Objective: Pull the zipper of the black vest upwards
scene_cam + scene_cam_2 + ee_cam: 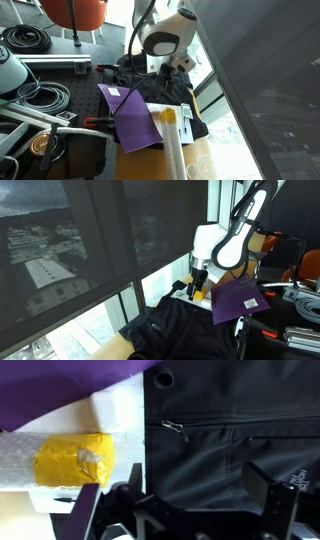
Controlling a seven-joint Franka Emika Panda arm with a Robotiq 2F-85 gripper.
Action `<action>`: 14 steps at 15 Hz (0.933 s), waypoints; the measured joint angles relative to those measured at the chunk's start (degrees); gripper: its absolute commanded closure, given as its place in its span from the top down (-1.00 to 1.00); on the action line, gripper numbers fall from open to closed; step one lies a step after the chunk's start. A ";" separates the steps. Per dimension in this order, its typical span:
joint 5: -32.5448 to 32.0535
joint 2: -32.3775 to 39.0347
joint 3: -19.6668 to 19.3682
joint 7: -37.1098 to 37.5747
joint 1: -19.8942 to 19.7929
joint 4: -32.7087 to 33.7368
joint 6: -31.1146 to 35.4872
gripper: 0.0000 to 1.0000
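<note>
The black vest (235, 455) lies rumpled on the table and fills the right half of the wrist view. It also shows in both exterior views (150, 88) (180, 330). A small metal zipper pull (175, 429) sits at the left end of a horizontal zipper line on it. My gripper (182, 500) is open, its two dark fingers spread just above the vest fabric below that pull, with nothing held. In the exterior views the gripper (173, 68) (200, 284) points down over the vest's edge.
A flat purple sheet (135, 115) (238, 300) (70, 380) lies beside the vest. A yellow object (72, 460) on a bubble-wrapped white tube (172, 150) lies next to it. Coiled black cables (30, 40) lie at the table's far side. A window blind (90, 250) stands close by.
</note>
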 measured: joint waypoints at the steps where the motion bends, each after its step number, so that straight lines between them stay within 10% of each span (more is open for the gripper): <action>1: 0.14 2.95 -0.86 0.10 1.51 2.82 0.00 1.00; 14: 4.00 12.80 -5.62 1.71 7.89 10.58 -0.22 1.00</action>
